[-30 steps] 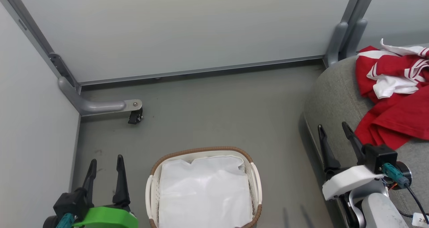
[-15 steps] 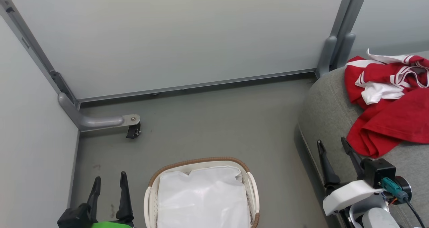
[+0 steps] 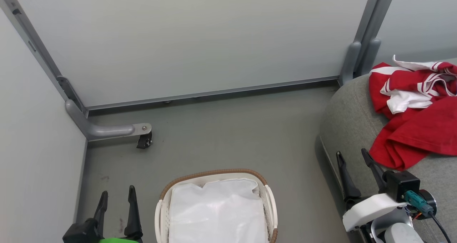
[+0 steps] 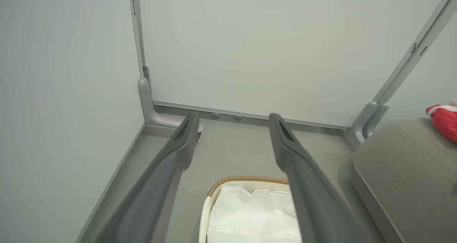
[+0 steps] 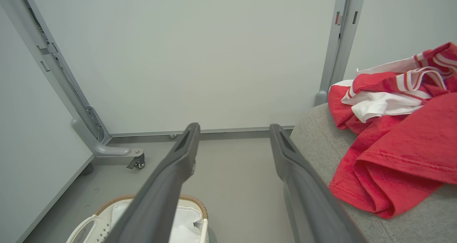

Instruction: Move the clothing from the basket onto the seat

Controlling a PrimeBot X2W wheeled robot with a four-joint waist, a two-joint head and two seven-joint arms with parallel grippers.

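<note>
At 7 o'clock, left gripper (image 3: pixel 118 191): two long dark fingers (image 3: pixel 132 212), green cover (image 3: pixel 117 240). At 5 o'clock, right gripper (image 3: pixel 351 153): white cover (image 3: pixel 369 205), black block (image 3: pixel 401 184), teal plug (image 3: pixel 416 199), black cable (image 3: pixel 437 226).

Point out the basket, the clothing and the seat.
basket (image 3: pixel 214 172): head view, on its brown woven rim.
clothing (image 3: pixel 417 137): head view, on the red fabric's lower fold.
seat (image 3: pixel 351 128): head view, on bare grey upholstery left of the clothing.

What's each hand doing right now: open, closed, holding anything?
Left hand: open, holding nothing.
Right hand: open, holding nothing.
</note>
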